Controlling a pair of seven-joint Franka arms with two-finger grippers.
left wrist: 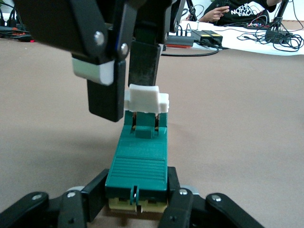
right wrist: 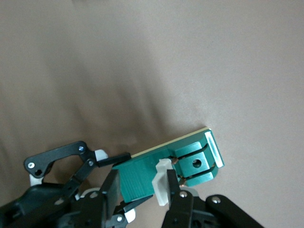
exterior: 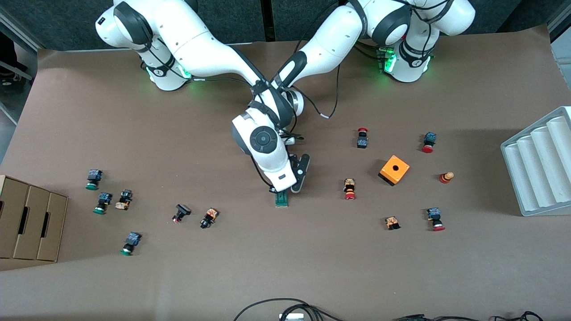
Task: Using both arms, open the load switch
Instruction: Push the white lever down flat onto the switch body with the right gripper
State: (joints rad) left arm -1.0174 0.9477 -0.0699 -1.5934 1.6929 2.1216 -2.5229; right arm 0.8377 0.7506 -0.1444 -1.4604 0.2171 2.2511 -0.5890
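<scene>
Green slim rectangular load switch [exterior: 281,199] is clamped by the left gripper [left wrist: 137,202]; right gripper [right wrist: 142,190] pinches its white sliding piece [left wrist: 146,99], which could slip free.

load switch [exterior: 281,199] half hidden under right arm [exterior: 267,151] — small buttons' [exterior: 210,217] details unreadable

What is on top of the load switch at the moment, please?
A white sliding piece stands up from the green load switch, pinched by the right gripper. The left gripper clamps the switch's end. Its underside is hidden.
</scene>
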